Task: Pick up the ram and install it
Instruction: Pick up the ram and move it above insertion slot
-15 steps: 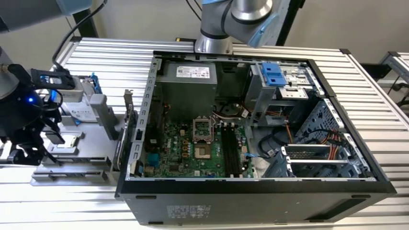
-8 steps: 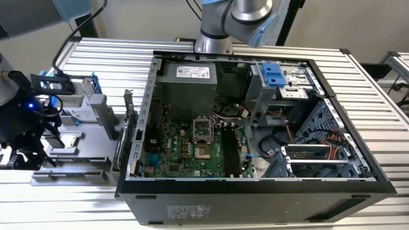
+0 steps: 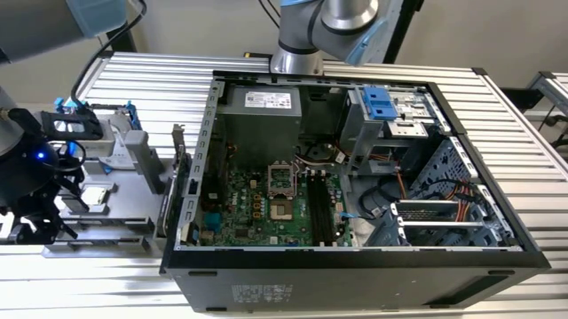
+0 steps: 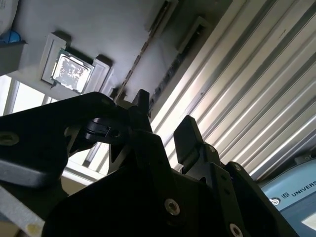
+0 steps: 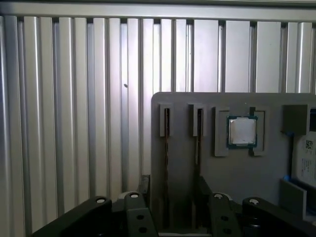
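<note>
None of it is done: the ram (image 5: 167, 143) stands in its grey holder (image 5: 237, 173). The gripper (image 5: 174, 190) hovers above, fingers (image 4: 186, 136) apart, empty.

The exterior view looks steeply down from farther off on the open computer case (image 3: 355, 166) and, at the exterior view's left, the gray tray (image 3: 133, 206). Both wrist views peer past the jaws, close above that tray, sharing its processor chip (image 5: 242, 131) (image 4: 73, 73); the second looks obliquely.
</note>
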Tool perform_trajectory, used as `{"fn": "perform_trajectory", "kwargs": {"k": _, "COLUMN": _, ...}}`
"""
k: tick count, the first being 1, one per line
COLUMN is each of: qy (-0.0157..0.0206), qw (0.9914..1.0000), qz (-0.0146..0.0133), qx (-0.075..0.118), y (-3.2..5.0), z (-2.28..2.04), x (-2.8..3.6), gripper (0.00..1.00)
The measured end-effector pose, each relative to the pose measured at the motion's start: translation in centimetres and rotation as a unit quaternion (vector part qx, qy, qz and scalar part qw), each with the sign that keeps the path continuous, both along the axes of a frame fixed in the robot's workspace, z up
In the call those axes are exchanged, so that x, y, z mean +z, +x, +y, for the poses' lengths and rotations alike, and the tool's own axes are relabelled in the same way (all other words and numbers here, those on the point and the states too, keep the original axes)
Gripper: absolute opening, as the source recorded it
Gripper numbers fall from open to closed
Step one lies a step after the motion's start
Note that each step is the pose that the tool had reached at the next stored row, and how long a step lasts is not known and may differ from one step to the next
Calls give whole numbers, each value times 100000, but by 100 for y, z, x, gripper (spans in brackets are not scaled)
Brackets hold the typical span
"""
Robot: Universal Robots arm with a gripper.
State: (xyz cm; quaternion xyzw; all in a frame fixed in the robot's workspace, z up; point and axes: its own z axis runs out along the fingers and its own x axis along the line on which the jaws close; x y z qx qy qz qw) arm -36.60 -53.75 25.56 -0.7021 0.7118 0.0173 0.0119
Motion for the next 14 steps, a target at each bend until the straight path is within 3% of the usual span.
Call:
{"fn": "perform_trajectory", "kwargs": {"k": 6, "qy": 4, "qw": 100000, "qz": -2, "qx": 91, "y": 0, "z": -60, "x": -31, "gripper": 100}}
{"fn": "perform_trajectory", "kwargs": {"k": 14, "qy": -1, "qw": 100000, "qz": 1, "qx": 94, "y": 0, "z": -68, "x": -40, "gripper": 100}}
